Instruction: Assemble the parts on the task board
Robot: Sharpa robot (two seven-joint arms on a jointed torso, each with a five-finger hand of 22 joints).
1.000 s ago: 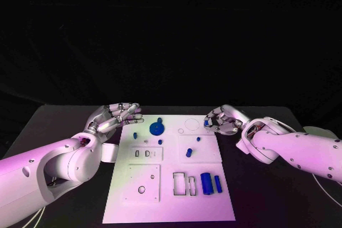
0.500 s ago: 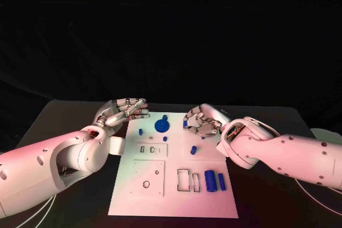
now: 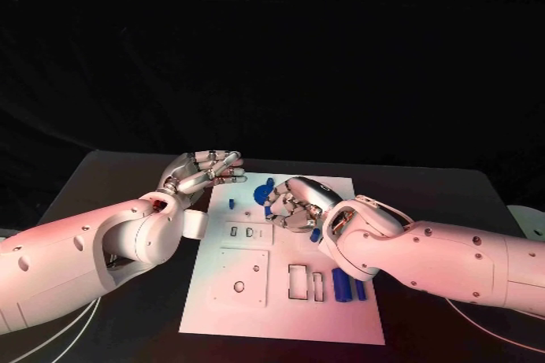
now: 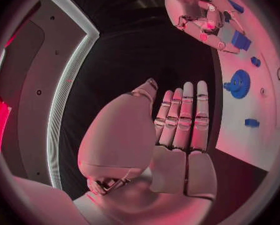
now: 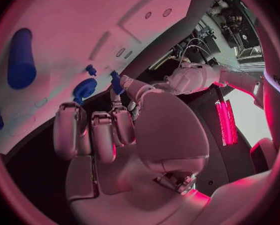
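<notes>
In the middle of the frame my right hand (image 3: 298,205) pinches a small blue piece (image 5: 116,82) over the white board (image 3: 261,292), while my left hand (image 3: 205,172) is released, fingers straight.

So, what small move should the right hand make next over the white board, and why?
Probably move the right hand a little toward the small slotted plate. It hangs over the board right beside the blue gear, fingers curled, while the left hand is open beside the board's far corner. The right hand already pinches a small blue piece.
</notes>
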